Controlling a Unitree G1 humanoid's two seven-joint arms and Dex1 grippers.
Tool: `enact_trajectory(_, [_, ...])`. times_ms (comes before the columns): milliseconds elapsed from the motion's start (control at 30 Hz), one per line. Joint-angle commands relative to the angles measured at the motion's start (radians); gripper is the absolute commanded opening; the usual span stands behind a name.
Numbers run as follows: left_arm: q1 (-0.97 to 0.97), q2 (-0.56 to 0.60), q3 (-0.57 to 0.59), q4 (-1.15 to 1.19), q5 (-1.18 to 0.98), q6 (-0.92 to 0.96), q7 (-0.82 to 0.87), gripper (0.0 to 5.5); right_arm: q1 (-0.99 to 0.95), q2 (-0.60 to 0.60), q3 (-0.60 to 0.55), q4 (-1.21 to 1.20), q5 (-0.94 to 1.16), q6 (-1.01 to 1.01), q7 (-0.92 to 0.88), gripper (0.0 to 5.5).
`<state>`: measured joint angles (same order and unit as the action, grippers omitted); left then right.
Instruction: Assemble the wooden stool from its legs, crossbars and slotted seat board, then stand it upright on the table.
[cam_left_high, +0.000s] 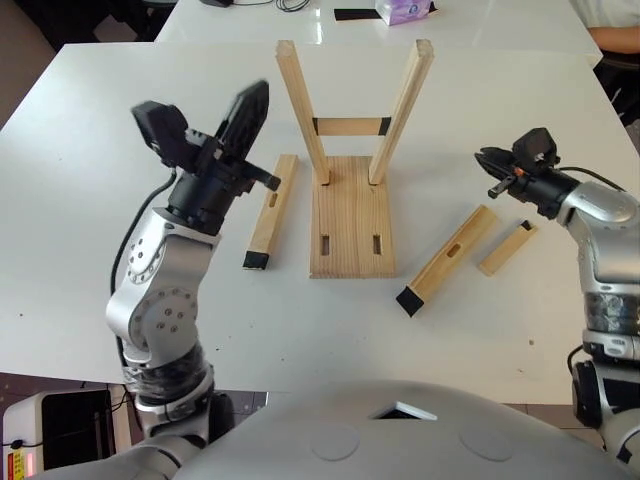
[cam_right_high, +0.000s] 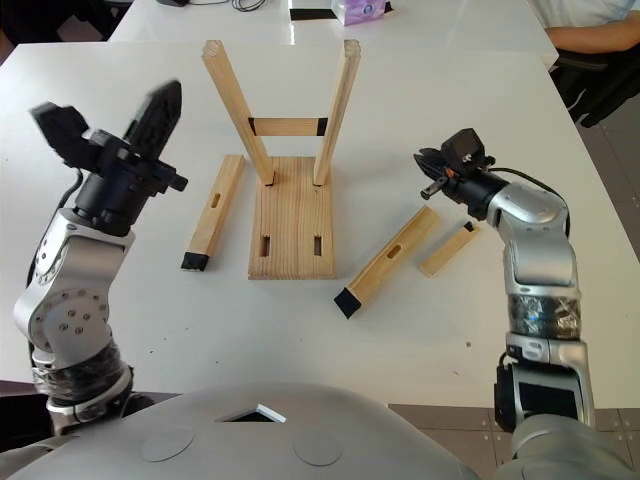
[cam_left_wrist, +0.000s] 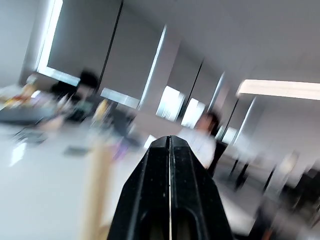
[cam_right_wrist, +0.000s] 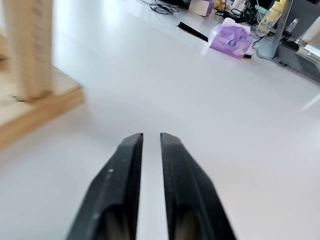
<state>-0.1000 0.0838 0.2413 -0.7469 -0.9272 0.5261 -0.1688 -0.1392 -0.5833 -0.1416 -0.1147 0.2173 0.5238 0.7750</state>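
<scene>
The slotted seat board (cam_left_high: 350, 235) lies flat mid-table. Two legs (cam_left_high: 303, 110) (cam_left_high: 402, 105) stand in its far slots, leaning apart, joined by a crossbar (cam_left_high: 350, 127). A loose leg (cam_left_high: 272, 210) lies left of the board. Another loose leg (cam_left_high: 447, 258) and a short crossbar (cam_left_high: 507, 248) lie to its right. My left gripper (cam_left_high: 259, 94) is raised above the left loose leg, shut and holding nothing, its fingers (cam_left_wrist: 170, 165) pressed together. My right gripper (cam_left_high: 481, 156) hovers low over the table beyond the right loose leg, shut with a thin slit between its fingers (cam_right_wrist: 132, 150).
A second white table stands behind, with a purple tissue pack (cam_right_wrist: 230, 40) and a black flat item (cam_left_high: 355, 14) on it. The bare tabletop (cam_left_high: 130, 290) stretches along the front and far left. The table's right edge runs close to my right arm.
</scene>
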Motion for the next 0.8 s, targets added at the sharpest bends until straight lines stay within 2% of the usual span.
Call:
enact_trajectory(33, [-0.027,-0.012,-0.002,-0.028,-0.02,-0.023,0.103,0.0,0.127,-0.155,-0.055,-0.123,0.175,0.089,0.249,1.38])
enact_trajectory(133, [0.0,0.01,0.003,-0.028,-0.02,-0.028,0.123,0.0,0.236,-0.288,-0.113,-0.1,0.229,0.063,0.436,1.82])
enact_trajectory(267, [0.04,0.006,-0.004,-0.051,-0.023,-0.052,0.151,0.0,0.224,-0.355,-0.134,-0.021,0.242,0.038,0.504,2.44])
enact_trajectory(333, [0.054,0.004,-0.018,-0.043,-0.005,-0.067,0.146,0.0,0.195,-0.356,-0.091,-0.016,0.223,0.043,0.494,2.78])
enact_trajectory(500, [0.053,0.005,-0.047,0.002,0.02,-0.088,0.142,0.0,0.226,-0.324,0.001,-0.077,0.164,0.005,0.431,2.78])
enact_trajectory(800, [0.066,0.032,-0.071,0.033,0.029,-0.092,0.124,0.0,0.264,-0.369,0.057,-0.028,0.085,-0.135,0.458,2.78])
